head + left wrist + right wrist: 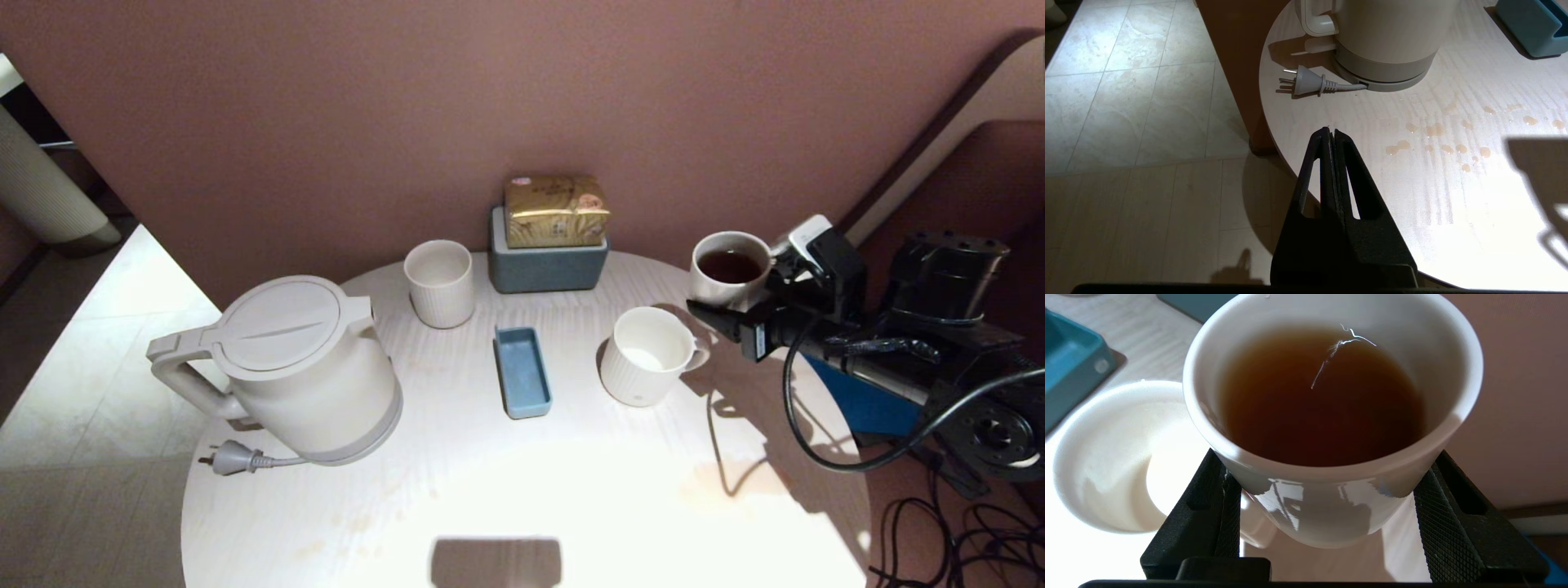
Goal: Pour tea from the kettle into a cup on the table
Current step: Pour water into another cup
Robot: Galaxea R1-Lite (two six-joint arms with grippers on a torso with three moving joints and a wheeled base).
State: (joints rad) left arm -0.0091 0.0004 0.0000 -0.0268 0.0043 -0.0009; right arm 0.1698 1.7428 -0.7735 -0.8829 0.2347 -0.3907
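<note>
The small white cup [707, 287] hangs above the back right of the round white table [571, 498], nearly full of reddish-brown tea [729, 265]. My right gripper [731, 300] is shut on it from the right. In the right wrist view the black fingers [1227, 486] press both sides of the cup [1323, 514], below the tea [1323, 396]. The off-white kettle [302, 376] stands upright at the table's left with its lid closed. My left gripper [1331, 131] is shut and empty, hovering at the table's near left edge, in front of the kettle [1384, 36].
A white mug with a handle [649, 355] stands just left of and below the held cup. A ribbed white cup [439, 282], a blue tray [522, 371] and a grey box [549, 265] with a gold packet [557, 211] sit mid-table. Tea drops [1437, 143] dot the front left.
</note>
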